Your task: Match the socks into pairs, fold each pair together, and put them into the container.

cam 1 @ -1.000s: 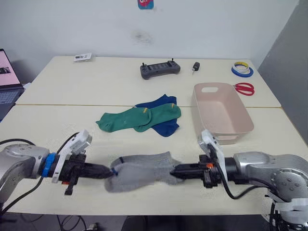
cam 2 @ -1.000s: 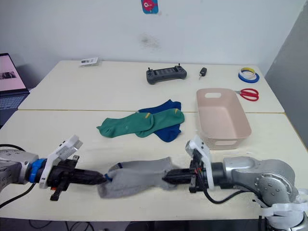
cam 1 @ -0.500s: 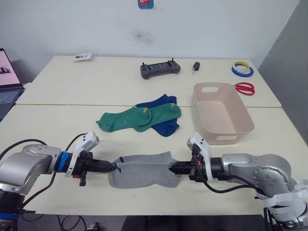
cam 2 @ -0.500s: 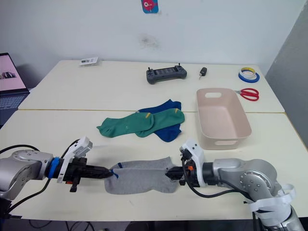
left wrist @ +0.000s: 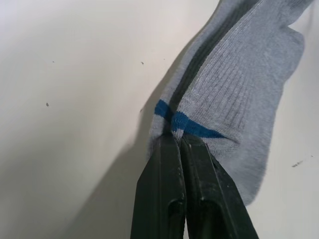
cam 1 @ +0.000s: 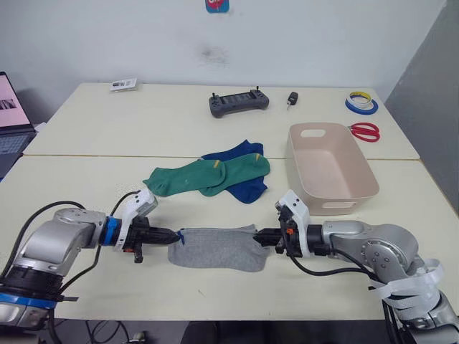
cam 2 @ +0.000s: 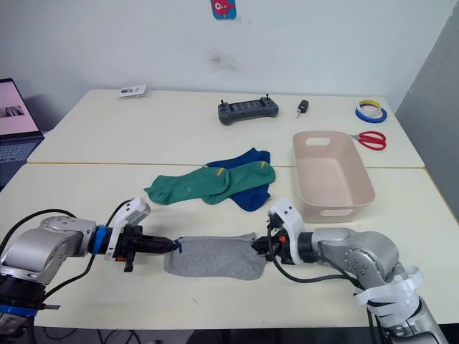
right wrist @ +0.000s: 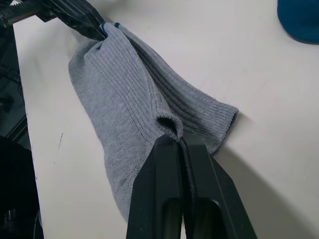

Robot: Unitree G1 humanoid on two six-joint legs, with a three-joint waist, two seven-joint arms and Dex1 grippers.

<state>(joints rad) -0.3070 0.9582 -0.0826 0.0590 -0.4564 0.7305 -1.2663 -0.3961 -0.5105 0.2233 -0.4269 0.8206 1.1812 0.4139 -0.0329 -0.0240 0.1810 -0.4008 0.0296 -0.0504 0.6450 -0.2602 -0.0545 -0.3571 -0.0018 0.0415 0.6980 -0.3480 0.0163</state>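
I've got both claws pinched on the grey pair [cam 1: 216, 248], left claw [cam 1: 174, 235] at one end, right claw [cam 1: 262, 237] at the other, keeping it flat near the surface's front edge for folding. Container [cam 1: 330, 168] sits right; green socks [cam 1: 204, 176] and blue socks [cam 1: 242, 170] lie behind, nothing blocking.

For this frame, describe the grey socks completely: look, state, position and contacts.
The grey socks are heather-grey ribbed knit, with a blue mark at the end the left gripper pinches. They look stacked one on the other, lying flat and stretched lengthwise on the near table, in front of the green socks. The right gripper is shut on the opposite end, bunching a small fold there. Nothing else touches them; the container stands apart, farther back to the right.
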